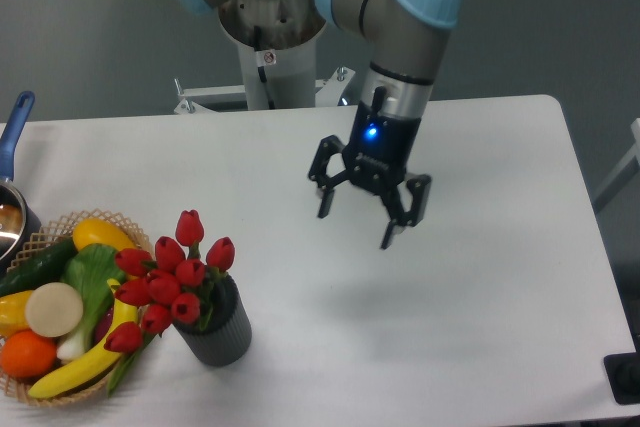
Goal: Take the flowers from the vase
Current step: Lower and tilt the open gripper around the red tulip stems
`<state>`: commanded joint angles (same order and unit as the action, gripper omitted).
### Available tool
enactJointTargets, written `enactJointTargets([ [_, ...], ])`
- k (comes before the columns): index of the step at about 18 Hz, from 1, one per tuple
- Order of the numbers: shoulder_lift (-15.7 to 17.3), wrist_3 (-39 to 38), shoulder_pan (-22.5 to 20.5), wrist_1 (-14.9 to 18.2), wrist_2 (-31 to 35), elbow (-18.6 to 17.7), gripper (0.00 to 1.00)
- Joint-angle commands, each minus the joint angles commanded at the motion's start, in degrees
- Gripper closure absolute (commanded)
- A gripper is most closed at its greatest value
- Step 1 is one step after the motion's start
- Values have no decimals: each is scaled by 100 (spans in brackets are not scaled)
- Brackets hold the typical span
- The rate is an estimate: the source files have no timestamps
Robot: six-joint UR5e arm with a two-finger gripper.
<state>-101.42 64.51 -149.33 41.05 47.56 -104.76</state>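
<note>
Red flowers point(165, 282) stand in a dark ribbed vase point(218, 332) at the bench's point(470, 347) front left, beside a wicker basket point(60, 387). The end effector point(356, 230) hangs spread wide and empty, well apart to the right.

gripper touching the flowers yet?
Apart. The fixed camera shows the open gripper hanging well right of the flowers, with bare table between them.

- grey tubular arm point(405, 42) with pale blue caps at its joints
- silver band above a black wrist lit by a small blue light
- black two-finger claw point(356, 223)
- silver-grey base column point(270, 57) bearing a small red-and-white sticker
</note>
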Motion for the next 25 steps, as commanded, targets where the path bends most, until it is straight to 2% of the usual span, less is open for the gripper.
enactJointTargets([
  [5,-115,807,97,0,-606,-166,0],
  [8,-36,835,106,0,-1063,-378,0],
  [10,-44,818,202,-9,-1126,-387,0],
  [18,-290,414,606,-9,-1152,-141,0],
  [22,-509,-51,791,-9,-1152,227,0],
  [25,-650,-96,931,-193,-1143,272,0],
])
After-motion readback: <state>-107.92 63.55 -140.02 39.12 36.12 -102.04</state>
